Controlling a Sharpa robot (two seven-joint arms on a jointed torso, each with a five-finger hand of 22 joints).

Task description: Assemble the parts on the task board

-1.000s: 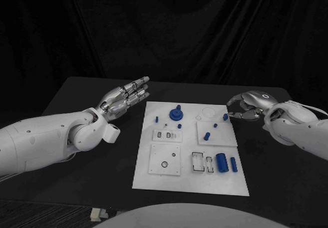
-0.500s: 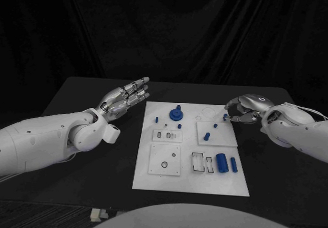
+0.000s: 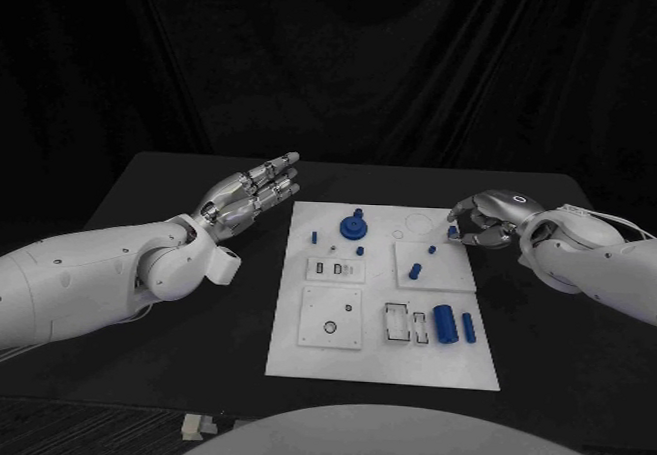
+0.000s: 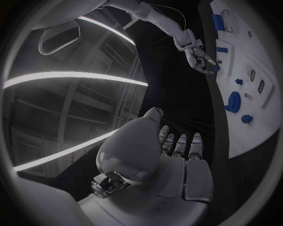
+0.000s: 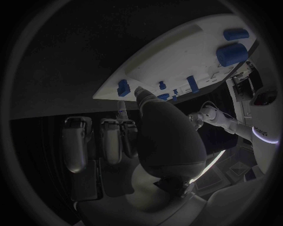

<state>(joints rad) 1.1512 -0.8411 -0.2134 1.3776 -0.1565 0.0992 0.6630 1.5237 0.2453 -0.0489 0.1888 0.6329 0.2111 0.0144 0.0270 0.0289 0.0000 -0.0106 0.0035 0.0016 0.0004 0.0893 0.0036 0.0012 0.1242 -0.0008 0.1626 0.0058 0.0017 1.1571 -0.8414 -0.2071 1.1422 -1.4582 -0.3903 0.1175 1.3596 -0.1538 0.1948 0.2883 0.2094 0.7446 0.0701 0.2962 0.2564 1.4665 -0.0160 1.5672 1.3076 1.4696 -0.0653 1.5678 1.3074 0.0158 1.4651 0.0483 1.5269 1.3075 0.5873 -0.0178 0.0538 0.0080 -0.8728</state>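
The small blue peg point(image 3: 451, 232) stands at the far right corner of the task board point(image 3: 382, 364), in the upper right of the board as the head view shows it. It reads as a short upright stub, though it is too small to make out its long axis with any certainty. The right hand point(image 3: 488, 218) is directly at it: the fingers curl down over the board's right edge, their tips meeting at or just beside the peg. Whether they already pinch it or only touch it I cannot tell, as the fingers cover the contact. In the right wrist view the same corner of the board runs across the upper middle, with a blue piece point(image 5: 123, 87) just beyond the fingertips point(image 5: 140, 92).

The peg therefore lies on the board side of the right hand, toward the picture's left of the palm and slightly below it. The left hand point(image 3: 251, 198) hovers flat, fingers stretched together and holding nothing, off the board's left edge in the upper left of the frame, well apart from the peg. The right hand is clearly the nearer.

My judgement is that the coming move turns on this closeness: a pinch and a lift straight up from that corner.
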